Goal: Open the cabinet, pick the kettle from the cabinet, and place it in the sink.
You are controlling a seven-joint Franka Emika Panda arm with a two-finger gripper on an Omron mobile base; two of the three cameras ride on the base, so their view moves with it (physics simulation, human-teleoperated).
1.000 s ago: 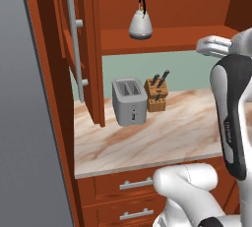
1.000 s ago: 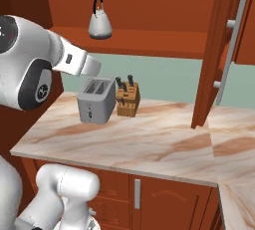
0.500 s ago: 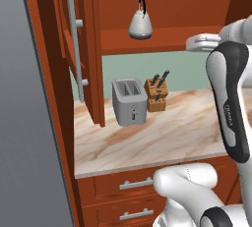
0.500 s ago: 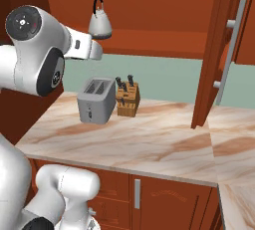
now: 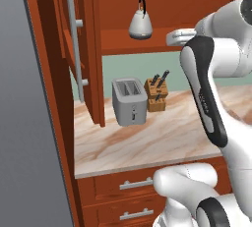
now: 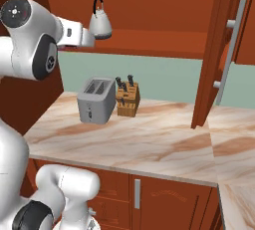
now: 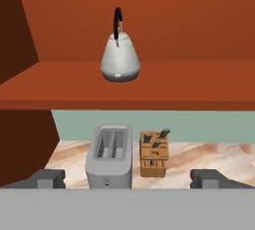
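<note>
Kettle (image 7: 120, 58) stands upright on the cabinet (image 5: 93, 49) shelf (image 7: 74, 82), alone there, black arched handle up. Nothing touches it. In the left base view the kettle (image 5: 141, 23) sits toward the left part of the open shelf; in the right base view it (image 6: 100, 22) shows just past the end of the arm.

Cabinet doors are swung open: one door with a long grey bar handle (image 5: 75, 49) hangs out at the left in the left base view, the other door (image 6: 224, 50) with its handle stands out at the right in the right base view. Cabinet interior is plain reddish-brown.

Gripper (image 7: 127, 179) is at shelf height in front of the cabinet opening, pointed at the kettle, short of it. Its fingers (image 7: 47, 179) are spread wide, nothing between them.

Below the shelf, on the marbled surface (image 5: 162, 142): a grey two-slot toaster (image 5: 129, 100), slots empty, and just beside it a wooden knife block (image 5: 156, 93) holding several dark-handled knives. Both stand near the green back wall (image 6: 169, 77). Drawers with short horizontal handles (image 5: 134, 184) sit under the surface edge.
</note>
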